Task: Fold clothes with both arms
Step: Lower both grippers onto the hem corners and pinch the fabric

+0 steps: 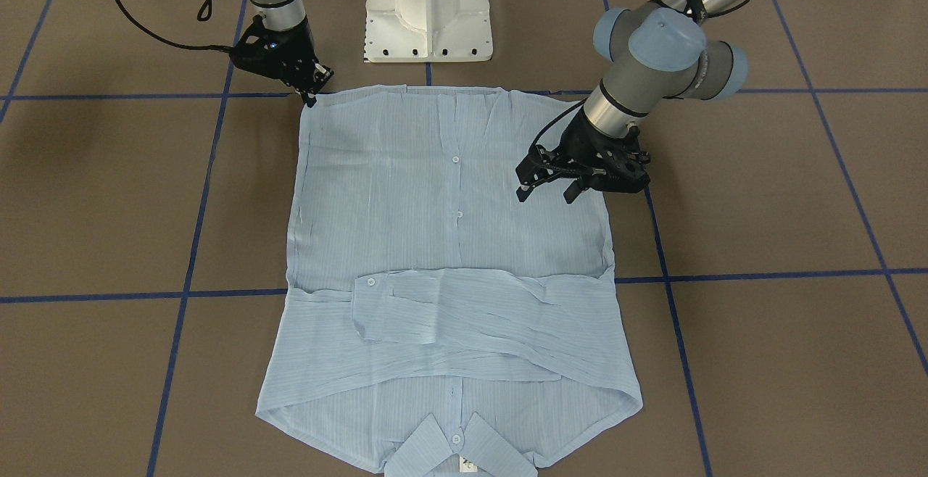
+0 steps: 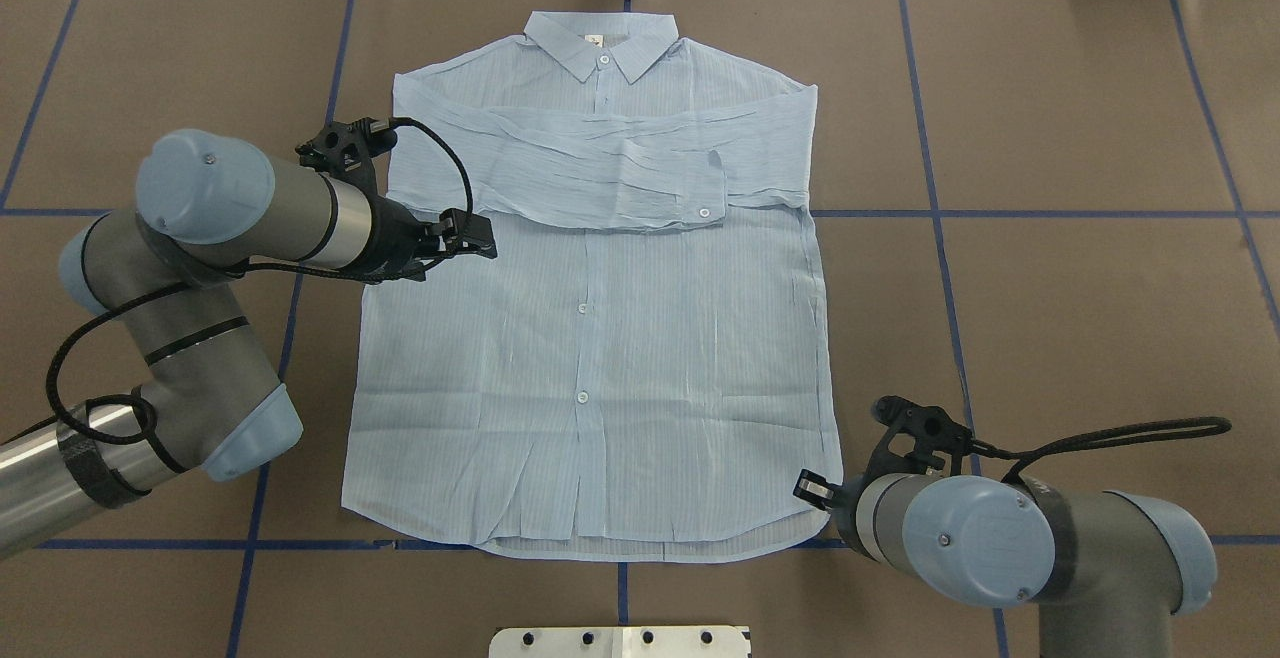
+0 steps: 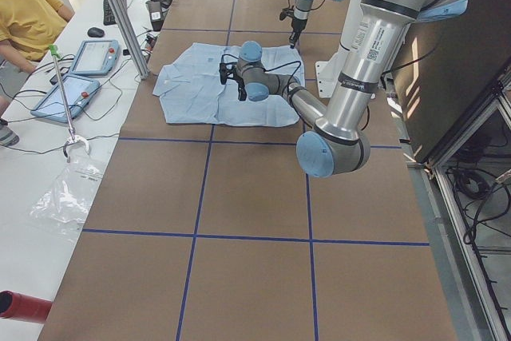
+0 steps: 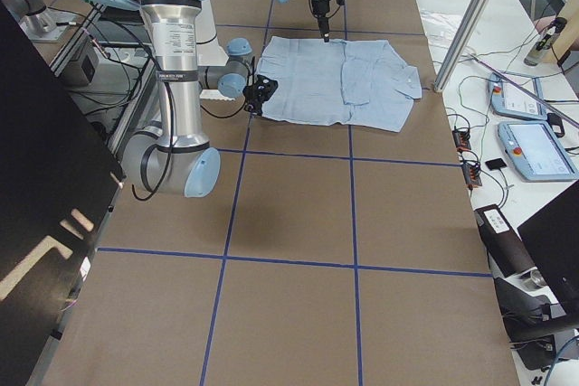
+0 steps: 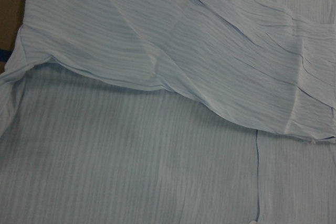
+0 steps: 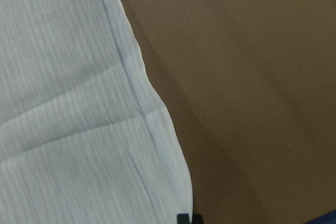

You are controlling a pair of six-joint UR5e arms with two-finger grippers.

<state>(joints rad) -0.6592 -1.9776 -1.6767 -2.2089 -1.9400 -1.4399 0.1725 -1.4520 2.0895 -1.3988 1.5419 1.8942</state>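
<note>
Blue striped cloth first: the shirt (image 2: pixel 600 338) lies flat and button-side up in the middle of the table (image 2: pixel 1050 288). Reading the overhead view as a clock, its collar (image 2: pixel 600 43) is at 12 and its hem (image 2: pixel 600 550) at 6. Both sleeves (image 2: pixel 620 163) are already laid across the chest, which squares the body off, so I'd judge the lengthwise folds come next. Your left gripper (image 1: pixel 547 194) hangs over the shirt's 9 o'clock edge, just below the sleeve band, fingers spread and holding nothing; that looks like a line-up on the side seam. Your right gripper (image 1: pixel 313 93) sits down at the 5 o'clock hem corner, its tip at the cloth's edge. Whether it has pinched that corner I cannot tell, since its wrist camera shows only a sliver of finger beside the hem. The 3 o'clock edge and the 9 o'clock edge both flare outward toward the hem. You have bare brown table at 3 and at 9 for swinging the arms. At 12 the collar lies near the table's far edge.
</note>
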